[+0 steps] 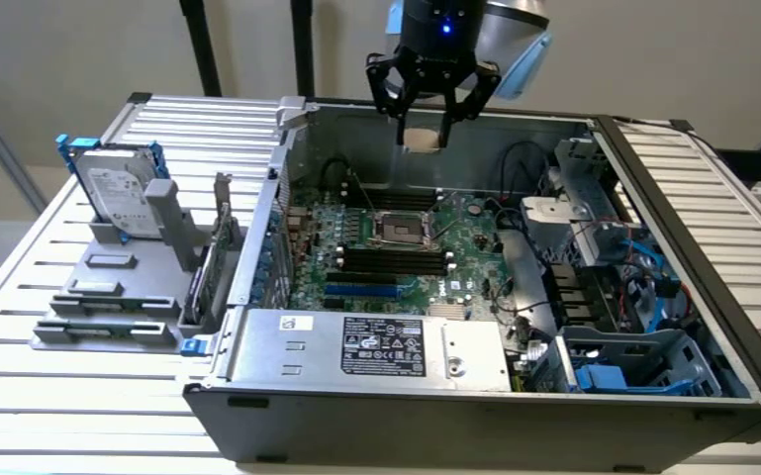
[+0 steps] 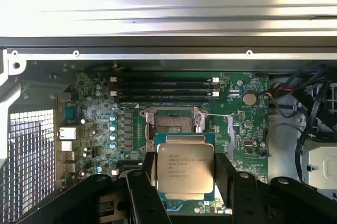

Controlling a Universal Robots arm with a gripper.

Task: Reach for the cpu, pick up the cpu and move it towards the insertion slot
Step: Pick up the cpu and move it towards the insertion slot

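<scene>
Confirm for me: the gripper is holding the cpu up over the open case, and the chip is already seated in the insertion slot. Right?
Not seated. The wrist view shows the cpu clamped in the gripper, above the board, with the insertion slot unfilled beyond it. The rest holds: the gripper hangs over the open case.

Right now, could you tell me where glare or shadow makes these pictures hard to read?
Wrist view: the cpu lid reads clearly between the gripper fingers, though the slatted table top beyond the case glares. Exterior view: the insertion slot centre is dark.
</scene>
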